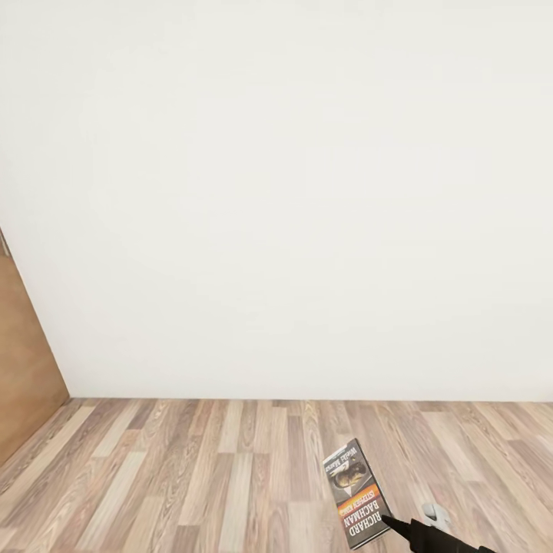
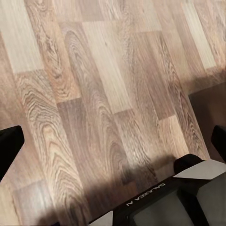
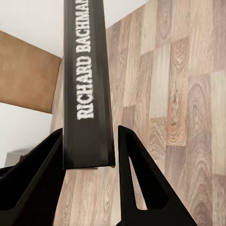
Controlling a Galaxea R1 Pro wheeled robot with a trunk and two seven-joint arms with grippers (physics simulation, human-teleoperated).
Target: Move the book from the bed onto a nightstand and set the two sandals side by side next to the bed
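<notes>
We see the right gripper [image 3: 89, 162] pinching the book [image 1: 356, 493] by its spine, held above the plank floor [image 1: 192, 476] near the white wall [image 1: 292, 192]. The left gripper's [image 2: 113, 141] fingers are spread.

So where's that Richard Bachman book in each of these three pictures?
Head view: the book is at the bottom, right of centre, held over the floor by the right claw.
Left wrist view: not in it.
Right wrist view: its spine stands between the claw's fingers.
Shared landmark: the wood-plank floor.
</notes>
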